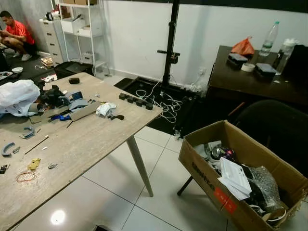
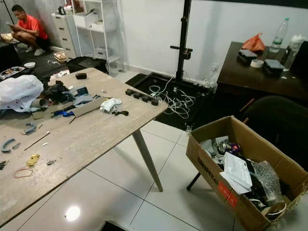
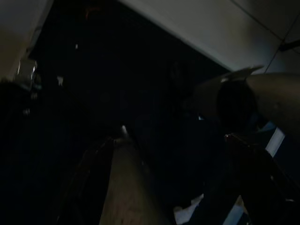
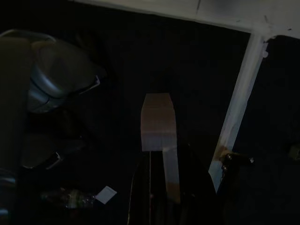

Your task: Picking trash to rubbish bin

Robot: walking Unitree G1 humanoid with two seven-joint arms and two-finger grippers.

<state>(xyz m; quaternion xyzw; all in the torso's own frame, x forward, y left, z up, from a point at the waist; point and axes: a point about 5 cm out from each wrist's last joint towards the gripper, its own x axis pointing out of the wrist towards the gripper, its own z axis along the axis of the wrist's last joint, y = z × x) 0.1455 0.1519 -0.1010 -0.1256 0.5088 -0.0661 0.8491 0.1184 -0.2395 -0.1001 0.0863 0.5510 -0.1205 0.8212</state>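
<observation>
Wooden table point(image 1: 96, 139) holds crumpled tissue point(image 1: 104, 109) (cardboard box point(image 1: 207, 180) rightward).

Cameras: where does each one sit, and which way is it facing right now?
Left eye: head, looking forward and down at the light wooden table and the brown cardboard box of trash.
Right eye: head, same table and box.
Left wrist: on that arm, very dark; little can be made out.
Right wrist: on that arm, very dark too.
</observation>
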